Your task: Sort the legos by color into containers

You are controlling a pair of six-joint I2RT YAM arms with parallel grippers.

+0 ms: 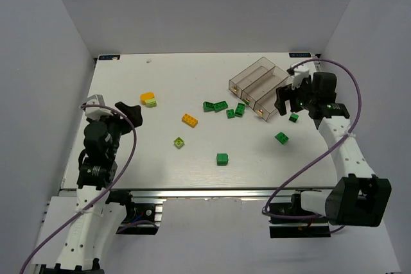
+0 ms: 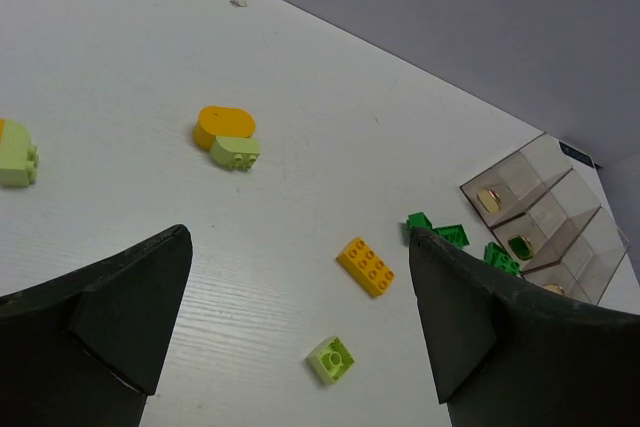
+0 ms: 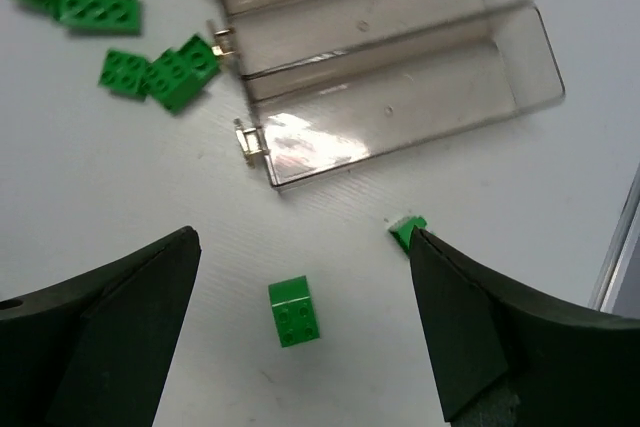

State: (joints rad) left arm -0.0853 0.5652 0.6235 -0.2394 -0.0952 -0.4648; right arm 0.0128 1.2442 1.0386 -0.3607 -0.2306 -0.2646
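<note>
My right gripper (image 3: pixel 300 252) is spread wide and holds nothing; it hangs well above the table (image 1: pixel 160 75) just beside the three joined clear bins (image 3: pixel 400 77), which lie slantwise at the far right. From its wrist camera I see a dark green brick (image 3: pixel 293 310) on the table between the two fingers, touching neither, and a second green brick (image 3: pixel 404 231) peeking out at the tip of one finger; I cannot tell whether they touch. Left of the bins lies a cluster of green bricks (image 3: pixel 160 72), with two flat green pieces (image 3: pixel 75 2) beyond it. My left gripper (image 2: pixel 300 237) is just as wide open and empty, over the left side of the table, well apart from the bins. Ahead of it lie an orange brick (image 2: pixel 365 265) and a small lime brick (image 2: pixel 330 359), and farther off a rounded orange piece (image 2: pixel 225 125) touches a lime piece (image 2: pixel 236 152). One lone green brick (image 1: pixel 222 158) sits near the front edge.
</note>
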